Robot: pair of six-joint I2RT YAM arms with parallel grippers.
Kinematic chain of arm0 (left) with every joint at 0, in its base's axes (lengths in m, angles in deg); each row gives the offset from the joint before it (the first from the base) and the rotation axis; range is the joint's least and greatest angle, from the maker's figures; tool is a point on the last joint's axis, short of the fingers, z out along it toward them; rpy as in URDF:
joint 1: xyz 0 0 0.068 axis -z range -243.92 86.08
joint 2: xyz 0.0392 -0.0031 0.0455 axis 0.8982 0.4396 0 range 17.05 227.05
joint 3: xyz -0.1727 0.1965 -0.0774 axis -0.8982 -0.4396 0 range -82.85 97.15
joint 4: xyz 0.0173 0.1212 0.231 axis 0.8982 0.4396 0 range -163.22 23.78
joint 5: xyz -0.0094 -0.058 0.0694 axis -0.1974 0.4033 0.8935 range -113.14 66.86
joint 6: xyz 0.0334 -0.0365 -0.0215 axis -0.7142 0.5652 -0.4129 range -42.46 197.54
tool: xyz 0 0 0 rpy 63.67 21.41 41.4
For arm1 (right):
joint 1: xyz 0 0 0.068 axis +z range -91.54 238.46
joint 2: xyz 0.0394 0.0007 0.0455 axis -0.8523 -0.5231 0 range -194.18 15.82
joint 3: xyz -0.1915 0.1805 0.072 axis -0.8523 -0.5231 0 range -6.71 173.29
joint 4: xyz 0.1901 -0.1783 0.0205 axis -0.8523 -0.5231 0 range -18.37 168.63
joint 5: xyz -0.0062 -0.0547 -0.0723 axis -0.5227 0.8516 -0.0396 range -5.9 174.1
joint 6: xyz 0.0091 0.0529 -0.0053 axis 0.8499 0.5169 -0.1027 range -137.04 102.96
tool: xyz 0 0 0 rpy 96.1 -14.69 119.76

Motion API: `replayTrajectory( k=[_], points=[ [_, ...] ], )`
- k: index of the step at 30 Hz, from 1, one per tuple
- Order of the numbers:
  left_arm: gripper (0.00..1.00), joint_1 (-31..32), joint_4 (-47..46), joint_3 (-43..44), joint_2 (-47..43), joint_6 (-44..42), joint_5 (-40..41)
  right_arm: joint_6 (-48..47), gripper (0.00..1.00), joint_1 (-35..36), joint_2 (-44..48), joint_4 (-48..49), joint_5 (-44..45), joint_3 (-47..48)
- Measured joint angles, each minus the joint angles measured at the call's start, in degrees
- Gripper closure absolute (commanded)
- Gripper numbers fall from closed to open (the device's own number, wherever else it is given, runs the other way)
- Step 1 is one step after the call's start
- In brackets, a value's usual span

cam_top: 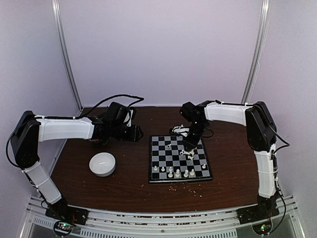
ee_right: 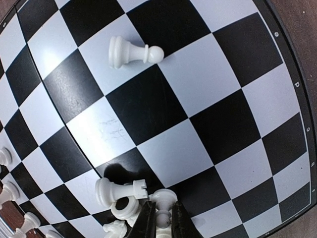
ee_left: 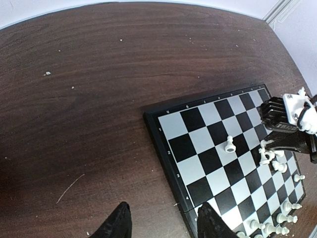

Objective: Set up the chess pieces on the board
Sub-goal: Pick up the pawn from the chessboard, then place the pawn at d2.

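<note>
1. The board (cam_top: 180, 158) is lying flat on the brown tabletop (cam_top: 124, 191), a little right of the middle; a round white bowl (cam_top: 102, 164) is sitting to its left, well apart from it.
2. The chess pieces (cam_top: 177, 173) are all sitting on the board; most of them are standing in a loose row along the near edge; a small cluster (cam_top: 185, 152) is crowding together closer to the middle; one lone pawn (cam_top: 169, 146) is lying on its side by itself on the far-left part, apart from the others.
3. The right hand (ee_right: 162, 212) is reaching down over the cluster; its fingers are narrow, and they are gripping a white piece (ee_right: 163, 198) between the tips; a rook-like piece (ee_right: 119, 191) is lying on its side just beside it.
4. The left hand (ee_left: 163, 208) is hovering over the tabletop near the left rim of the board; its fingers are partly open, with nothing between them.
5. Some small pale crumbs (cam_top: 190, 187) are lying on the tabletop in front of the board's near rim.
</note>
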Motion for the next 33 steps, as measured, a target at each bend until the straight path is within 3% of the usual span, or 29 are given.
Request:
replayTrajectory(
  k=[13, 19, 33],
  points=[
    [0.54, 0.0, 0.0, 0.0, 0.3, 0.0, -0.4, 0.0, 0.92, 0.1, -0.3, -0.1, 0.5, 2.3],
    [0.54, 0.0, 0.0, 0.0, 0.3, 0.0, -0.4, 0.0, 0.92, 0.7, 4.1, 0.0, 0.7, 0.9],
    [0.54, 0.0, 0.0, 0.0, 0.2, 0.0, -0.2, -1.9, 0.91, 10.8, 11.9, 0.4, -3.1, -6.7]
  ],
)
